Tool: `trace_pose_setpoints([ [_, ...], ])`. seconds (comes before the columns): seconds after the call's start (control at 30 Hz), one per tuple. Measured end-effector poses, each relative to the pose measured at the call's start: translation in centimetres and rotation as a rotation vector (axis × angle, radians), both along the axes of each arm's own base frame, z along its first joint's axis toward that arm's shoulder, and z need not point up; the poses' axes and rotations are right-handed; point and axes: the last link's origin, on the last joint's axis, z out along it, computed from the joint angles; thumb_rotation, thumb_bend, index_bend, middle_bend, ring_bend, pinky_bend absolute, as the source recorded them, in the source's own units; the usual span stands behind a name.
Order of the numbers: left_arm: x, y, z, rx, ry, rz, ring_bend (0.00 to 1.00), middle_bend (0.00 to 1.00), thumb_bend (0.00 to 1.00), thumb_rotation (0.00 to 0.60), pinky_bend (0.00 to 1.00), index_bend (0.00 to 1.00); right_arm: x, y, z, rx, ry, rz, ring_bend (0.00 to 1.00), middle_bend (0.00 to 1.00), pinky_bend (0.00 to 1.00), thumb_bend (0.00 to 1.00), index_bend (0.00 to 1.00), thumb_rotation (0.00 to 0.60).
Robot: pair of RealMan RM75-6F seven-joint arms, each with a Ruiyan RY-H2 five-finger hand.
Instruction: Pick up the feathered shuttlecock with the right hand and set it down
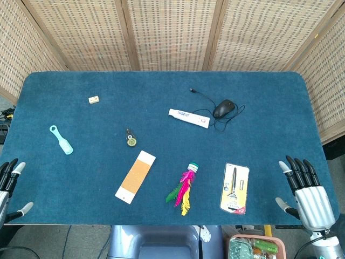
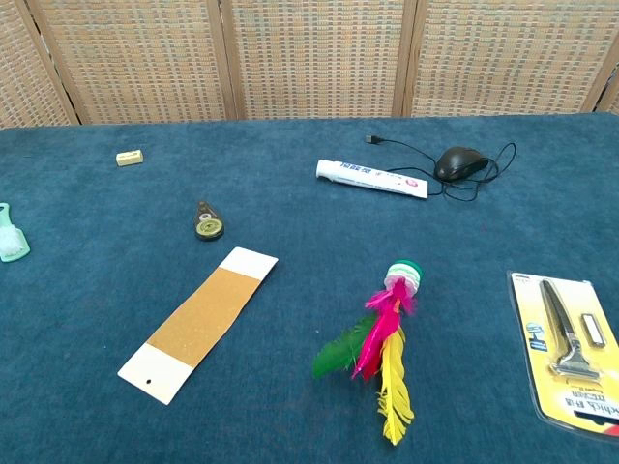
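Observation:
The feathered shuttlecock [image 1: 184, 187] lies flat on the blue table near the front edge, its green-and-white base pointing away and its pink, green and yellow feathers toward me. The chest view shows the shuttlecock [image 2: 382, 338] low and right of centre. My right hand [image 1: 307, 193] hovers at the table's front right corner, fingers spread, holding nothing, well to the right of the shuttlecock. My left hand [image 1: 9, 181] shows partly at the front left edge, fingers apart and empty. Neither hand appears in the chest view.
A packaged razor [image 1: 235, 188] lies between the shuttlecock and my right hand. A cardboard strip [image 1: 136, 176] lies left of the shuttlecock. Farther back are a toothpaste tube [image 1: 188, 118], a black mouse [image 1: 223, 108] with cable, a small round tape [image 1: 131, 140], a teal brush [image 1: 61, 139] and an eraser [image 1: 94, 99].

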Motion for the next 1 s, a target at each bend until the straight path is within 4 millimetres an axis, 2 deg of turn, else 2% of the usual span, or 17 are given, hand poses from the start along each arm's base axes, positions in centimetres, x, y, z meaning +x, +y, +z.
trace_pose_setpoints([
  [0.3, 0.0, 0.2, -0.4, -0.003, 0.014, 0.006, 0.0, 0.0, 0.07, 0.6, 0.0, 0.0, 0.2, -0.4, -0.8, 0.068, 0.011, 0.032, 0.0, 0.0, 0.0, 0.0, 0.0, 0.6],
  [0.5, -0.1, 0.8, -0.7, -0.002, 0.026, 0.024, 0.0, 0.0, 0.07, 0.6, 0.0, 0.0, 1.4, -2.3, -2.9, 0.249, 0.044, 0.17, 0.0, 0.0, 0.0, 0.0, 0.0, 0.6],
  [0.6, -0.2, 1.1, -0.9, -0.002, 0.035, 0.037, 0.0, 0.0, 0.08, 0.6, 0.0, 0.0, 2.3, -3.4, -4.0, 0.343, 0.052, 0.235, 0.0, 0.0, 0.0, 0.01, 0.07, 0.6],
  [0.87, -0.5, 2.2, -1.3, 0.001, 0.053, 0.08, 0.0, 0.0, 0.08, 0.6, 0.0, 0.0, 6.1, -7.7, -7.9, 0.568, 0.159, 0.421, 0.0, 0.0, 0.0, 0.26, 0.25, 0.6],
  [1.0, -0.8, 2.8, -1.5, -0.003, 0.058, 0.106, 0.0, 0.0, 0.08, 0.6, 0.0, 0.0, 8.0, -9.2, -10.6, 0.65, 0.212, 0.478, 0.0, 0.0, 0.0, 0.28, 0.3, 0.6],
])
